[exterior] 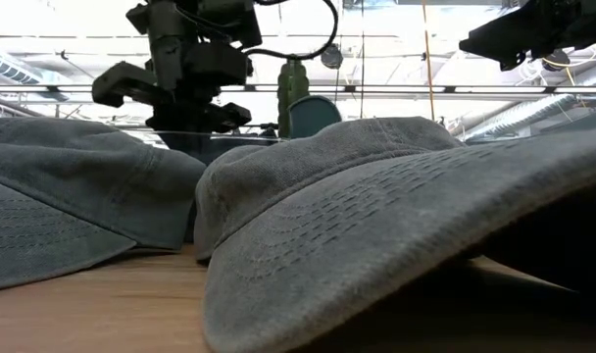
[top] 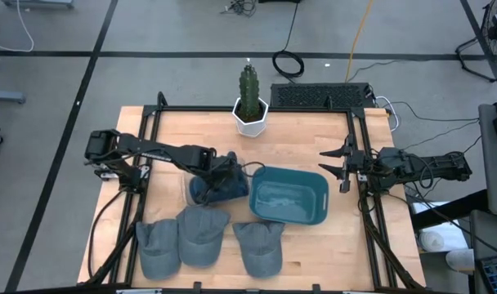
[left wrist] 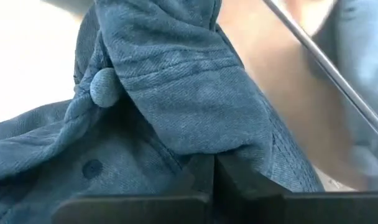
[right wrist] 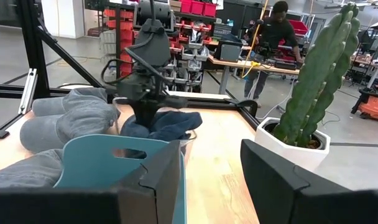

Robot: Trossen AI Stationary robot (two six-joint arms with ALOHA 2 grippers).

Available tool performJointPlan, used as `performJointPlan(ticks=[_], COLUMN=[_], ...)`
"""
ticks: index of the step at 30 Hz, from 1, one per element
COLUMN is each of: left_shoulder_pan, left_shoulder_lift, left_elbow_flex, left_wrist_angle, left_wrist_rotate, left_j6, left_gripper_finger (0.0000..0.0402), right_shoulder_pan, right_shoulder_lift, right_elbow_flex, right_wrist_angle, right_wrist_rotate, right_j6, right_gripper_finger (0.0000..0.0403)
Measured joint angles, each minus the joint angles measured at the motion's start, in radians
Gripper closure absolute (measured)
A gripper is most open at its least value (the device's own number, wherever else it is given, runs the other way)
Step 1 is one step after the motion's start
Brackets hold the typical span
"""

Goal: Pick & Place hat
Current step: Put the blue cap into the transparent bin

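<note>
Just left of the teal bin (top: 289, 198), we see the left gripper (top: 224, 173) pinched shut on a crumpled blue hat (top: 209, 190) in a clear plastic bin. Three grey hats (top: 201, 235) lie nearer the front edge. The right gripper (top: 340, 166) waits spread open at the table's right side

Three hats (top: 201, 237) lie before the bin (top: 289, 198); cactus (top: 249, 91) behind it.

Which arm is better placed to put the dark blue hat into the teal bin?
The left. Its hand is shut on the dark blue hat beside the teal bin; the right hand waits open at the table's edge.
</note>
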Motion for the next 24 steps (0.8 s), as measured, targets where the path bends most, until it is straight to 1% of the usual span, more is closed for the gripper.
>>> performJointPlan(ticks=[6, 12, 17, 21, 24], left_shoulder_pan=[0.000, -0.001, -0.002, -0.003, -0.012], left_shoulder_lift=[-0.024, -0.034, -0.041, -0.071, -0.117], left_elbow_flex=[-0.004, -0.006, -0.006, -0.010, -0.010], left_wrist_angle=[-0.005, 0.004, 0.041, 0.040, 0.043], left_wrist_rotate=[0.078, 0.111, 0.046, 0.048, 0.041], left_j6=[0.040, 0.049, -0.009, -0.047, -0.089], left_gripper_finger=[0.0385, 0.0396, 0.0373, 0.0366, 0.0365], right_shoulder_pan=[0.000, 0.000, 0.000, 0.000, 0.000], right_shoulder_lift=[0.000, 0.000, 0.000, 0.000, 0.000], right_elbow_flex=[0.000, 0.000, 0.000, 0.000, 0.000], right_wrist_angle=[0.000, 0.000, 0.000, 0.000, 0.000], right_wrist_rotate=[0.000, 0.000, 0.000, 0.000, 0.000], right_j6=[0.000, 0.000, 0.000, 0.000, 0.000], right_gripper_finger=[0.0248, 0.0248, 0.0248, 0.0248, 0.0248])
